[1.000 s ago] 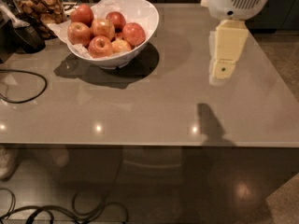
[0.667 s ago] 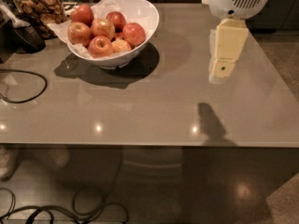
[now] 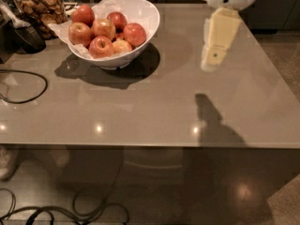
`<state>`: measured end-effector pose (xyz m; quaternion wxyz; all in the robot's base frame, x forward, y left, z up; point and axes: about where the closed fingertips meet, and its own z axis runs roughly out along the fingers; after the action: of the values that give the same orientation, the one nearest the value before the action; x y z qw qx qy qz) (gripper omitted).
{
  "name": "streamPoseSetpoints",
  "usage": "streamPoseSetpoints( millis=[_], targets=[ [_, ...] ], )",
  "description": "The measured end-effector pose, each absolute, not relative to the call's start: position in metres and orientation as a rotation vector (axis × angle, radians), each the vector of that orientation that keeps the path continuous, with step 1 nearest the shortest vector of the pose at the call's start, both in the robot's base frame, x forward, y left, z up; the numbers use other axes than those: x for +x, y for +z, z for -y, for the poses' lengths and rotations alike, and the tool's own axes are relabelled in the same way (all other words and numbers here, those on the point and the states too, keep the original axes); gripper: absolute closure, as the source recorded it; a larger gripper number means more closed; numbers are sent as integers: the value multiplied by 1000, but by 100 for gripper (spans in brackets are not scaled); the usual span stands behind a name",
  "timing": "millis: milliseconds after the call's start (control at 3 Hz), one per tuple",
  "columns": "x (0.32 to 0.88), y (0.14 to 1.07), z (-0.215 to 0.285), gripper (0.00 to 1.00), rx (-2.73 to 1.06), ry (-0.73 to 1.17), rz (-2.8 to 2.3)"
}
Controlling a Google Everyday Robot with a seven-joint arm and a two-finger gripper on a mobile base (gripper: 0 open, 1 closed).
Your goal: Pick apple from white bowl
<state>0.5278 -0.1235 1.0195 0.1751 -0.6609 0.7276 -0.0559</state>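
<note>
The white bowl stands at the table's back left, lined with crinkled white paper, with several pinkish-red apples piled in it. A smaller, paler yellow-orange apple lies at the front of the pile. My gripper hangs from the white arm at the upper right, well to the right of the bowl and above the tabletop. It holds nothing that I can see.
A clear jar of brown snacks stands left of the bowl, with a dark scoop-like object beside it. A black cable loops over the table's left side. The table's front edge runs across the lower middle; cables lie on the floor below.
The gripper has shifted slightly; it looks a little higher in the picture. The bowl and apples have not moved.
</note>
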Motion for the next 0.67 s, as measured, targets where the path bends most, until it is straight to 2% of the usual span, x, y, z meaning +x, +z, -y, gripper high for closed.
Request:
streamPoseSetpoints(
  millis=[333, 667],
  targets=[
    [570, 1029, 100, 0, -1877, -102, -2029],
    [583, 1045, 94, 0, -1835, -117, -1982]
  ],
)
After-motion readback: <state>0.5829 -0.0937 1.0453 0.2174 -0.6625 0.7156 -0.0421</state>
